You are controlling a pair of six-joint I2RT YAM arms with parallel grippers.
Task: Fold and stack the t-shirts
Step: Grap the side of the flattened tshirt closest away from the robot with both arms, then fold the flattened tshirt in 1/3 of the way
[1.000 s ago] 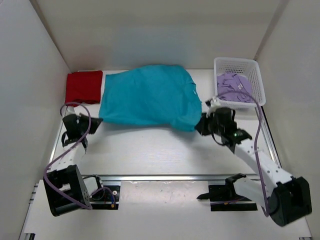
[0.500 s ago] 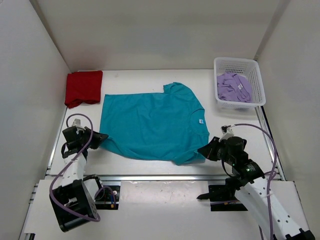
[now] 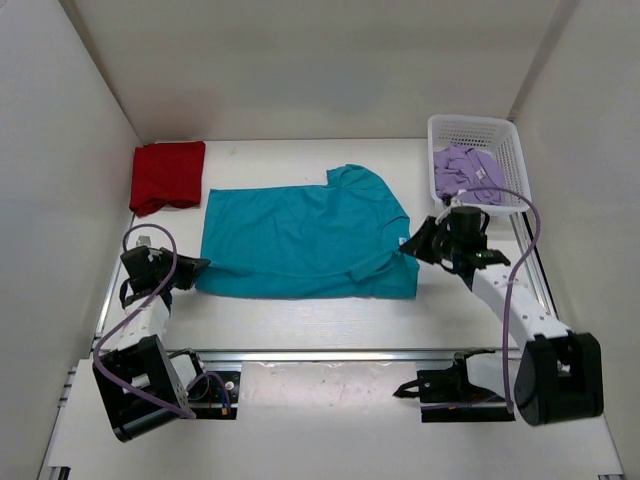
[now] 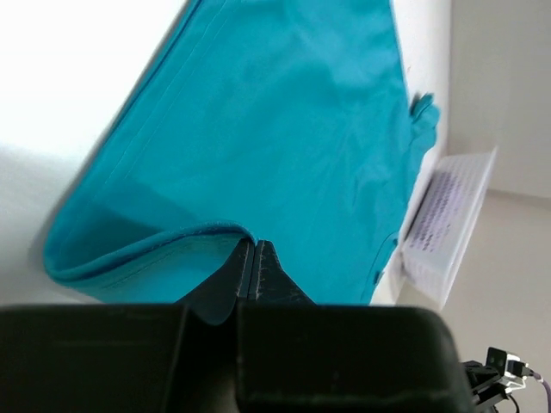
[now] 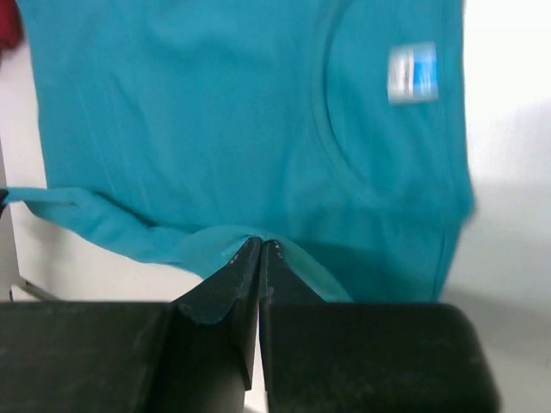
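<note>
Overhead view of a white table (image 3: pixel 300 325) with two robot arms at its near edge. The teal shirt (image 3: pixel 300 235) lies spread in the middle of the table, collar toward your right and hem toward your left. Near the collar, part of the front edge looks doubled over.

Your left tool (image 3: pixel 194 267) is pressed together on the near hem corner. The left wrist view shows its fingers (image 4: pixel 258 268) pinching only a thin lip of teal cloth. Your right tool (image 3: pixel 408 246) is also pressed together, pinching a small fold of teal beside the collar, as the right wrist view shows.

The dark red shirt (image 3: pixel 167 175) sits folded at the far left corner, just clear of the teal one. The lavender shirt (image 3: pixel 465 172) lies crumpled in the white basket (image 3: pixel 470 122) at the far right.

Both pinches look shallow, so a quick pull could let either edge slip out and drop the fold halfway. If one arm leads the other, the fold line will likely run crooked and the cloth will bunch. The right arm and its cable sit close to the basket, so a wide sweep could nudge it. Carrying the left corner too far could drag it over the red shirt.
</note>
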